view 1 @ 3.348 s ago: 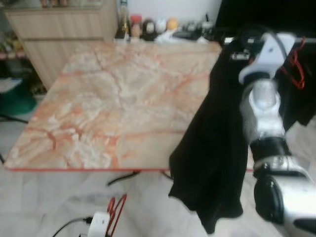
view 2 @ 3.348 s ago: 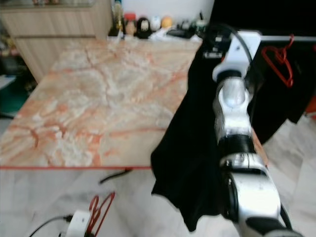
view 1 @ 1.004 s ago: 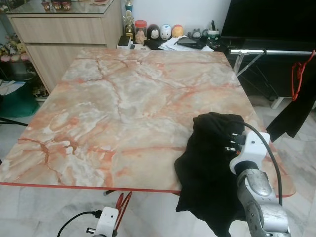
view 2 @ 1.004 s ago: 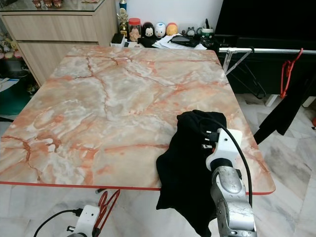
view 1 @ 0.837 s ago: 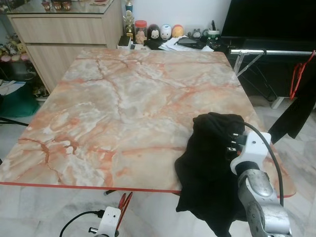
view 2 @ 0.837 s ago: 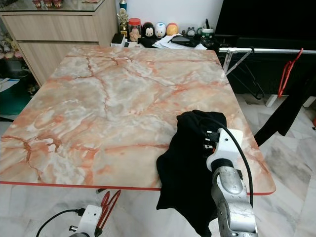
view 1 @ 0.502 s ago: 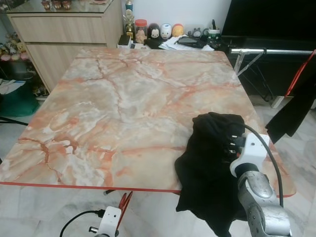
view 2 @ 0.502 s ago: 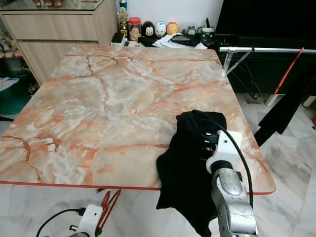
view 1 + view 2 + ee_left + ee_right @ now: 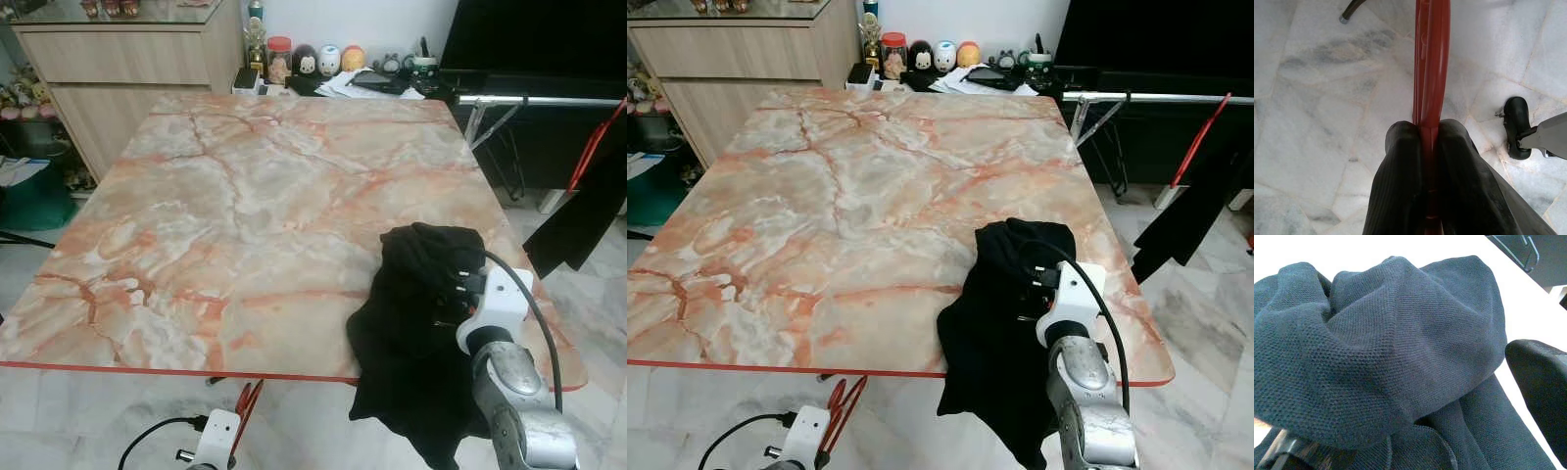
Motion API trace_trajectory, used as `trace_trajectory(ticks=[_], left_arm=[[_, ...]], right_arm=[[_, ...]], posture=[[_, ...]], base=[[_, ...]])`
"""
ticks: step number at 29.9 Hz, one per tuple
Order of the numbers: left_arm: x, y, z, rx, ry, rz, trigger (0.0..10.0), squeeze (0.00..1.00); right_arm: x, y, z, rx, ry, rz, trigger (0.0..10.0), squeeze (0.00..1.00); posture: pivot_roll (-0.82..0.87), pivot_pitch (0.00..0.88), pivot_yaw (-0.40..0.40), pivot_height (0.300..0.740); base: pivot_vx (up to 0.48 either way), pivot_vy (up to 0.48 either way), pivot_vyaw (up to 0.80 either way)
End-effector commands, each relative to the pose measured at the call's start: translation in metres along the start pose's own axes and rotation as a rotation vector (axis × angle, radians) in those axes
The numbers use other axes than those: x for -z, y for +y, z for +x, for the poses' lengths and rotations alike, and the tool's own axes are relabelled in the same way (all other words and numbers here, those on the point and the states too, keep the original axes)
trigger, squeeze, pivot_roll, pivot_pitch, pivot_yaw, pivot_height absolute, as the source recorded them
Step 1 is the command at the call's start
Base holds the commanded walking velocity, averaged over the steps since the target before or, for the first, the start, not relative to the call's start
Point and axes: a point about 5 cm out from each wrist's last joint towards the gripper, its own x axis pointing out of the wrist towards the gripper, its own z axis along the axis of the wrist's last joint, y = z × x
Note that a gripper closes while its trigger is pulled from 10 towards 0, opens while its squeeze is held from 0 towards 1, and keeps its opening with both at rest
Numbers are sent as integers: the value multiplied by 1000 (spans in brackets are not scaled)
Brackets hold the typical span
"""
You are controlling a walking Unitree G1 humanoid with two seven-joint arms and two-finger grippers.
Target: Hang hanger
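A black garment (image 9: pixel 421 323) lies bunched on the marble table's (image 9: pixel 245 196) near right edge, and part of it hangs over the front. My right gripper (image 9: pixel 1400 406) reaches into the bunch from the near side. Its fingers (image 9: pixel 1542 382) stand apart, open, with cloth heaped between them. Low at my left side, my left gripper (image 9: pixel 1427 129) is shut on a red hanger (image 9: pixel 1432 58), which points down over the tiled floor. That hanger (image 9: pixel 245 399) also juts up from the left wrist below the table's front edge.
A metal clothes rail (image 9: pixel 549 101) stands right of the table; a second red hanger (image 9: pixel 591 147) carrying a black garment (image 9: pixel 583 220) hangs there. Jars and figurines (image 9: pixel 304 64) line the far edge. A wooden cabinet (image 9: pixel 127 59) is back left. A cable runs from my left gripper.
Three seconds ago my right arm held the black garment up high; now the garment lies on the table. In the last second the garment on the rail swung slightly.
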Motion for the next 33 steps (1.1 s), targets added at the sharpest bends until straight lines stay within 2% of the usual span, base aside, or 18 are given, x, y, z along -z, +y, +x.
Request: trace_trajectory(ticks=[1, 2, 3, 33], left_arm=[[6, -7, -1, 31, 18, -17, 10000, 0], [6, -7, -1, 32, 17, -16, 10000, 0], [6, -8, -1, 34, 17, -16, 10000, 0], [8, -7, -1, 38, 18, -18, 10000, 0]], right_arm=[[-7, -1, 0, 6, -26, -10, 10000, 1000], [-7, 0, 1, 3, -25, -19, 10000, 133], [-6, 1, 1, 1, -20, -25, 10000, 0], [-4, -1, 4, 24, -2, -40, 10000, 0]], posture=[[29, 46, -43, 740], [29, 46, -43, 740], [29, 42, -41, 740], [27, 58, -46, 740]], base=[[0, 0, 0], [0, 0, 0], [0, 0, 0], [-8, 0, 0]])
